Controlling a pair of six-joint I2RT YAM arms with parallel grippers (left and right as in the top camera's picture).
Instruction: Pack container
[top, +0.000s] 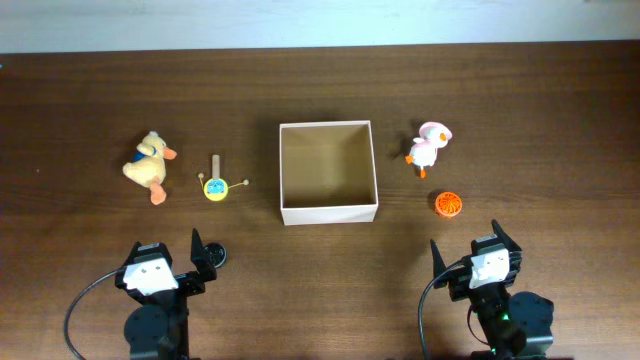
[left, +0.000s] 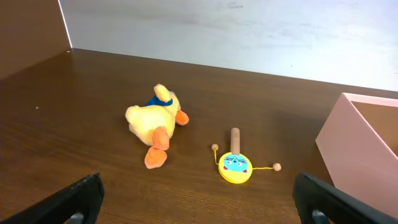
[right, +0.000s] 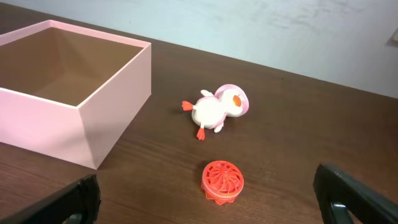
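A dark wooden table (top: 80, 100) was seen carrying everything. The container (top: 329, 212) was placed at its middle, about midway between the left and right edges, open-topped, with nothing seen inside it. The 2 arms were parked at the near edge. The left gripper (left: 198, 208) was spread wide with nothing between its fingers, and the right gripper (right: 205, 213) was likewise spread and unloaded.

A yellow plush duck (top: 150, 165) was laid on its side toward the left edge, well apart from the container. A smaller white-and-pink duck (top: 428, 146) was found near the container's far right corner. A yellow drum rattle (top: 216, 187), with a short wooden handle and 2 beads on strings, was lain between the yellow duck and the container. An orange ridged ball (top: 448, 203), the smallest of the 4 toys, was set near the container's near right corner.

No packing was judged to be done yet. The ball could be sent rolling toward the near edge by an off-centre pinch. The rattle's strings could be snagged on the rim. The light cardboard could be shoved aside if a wall were clipped by a descending finger.
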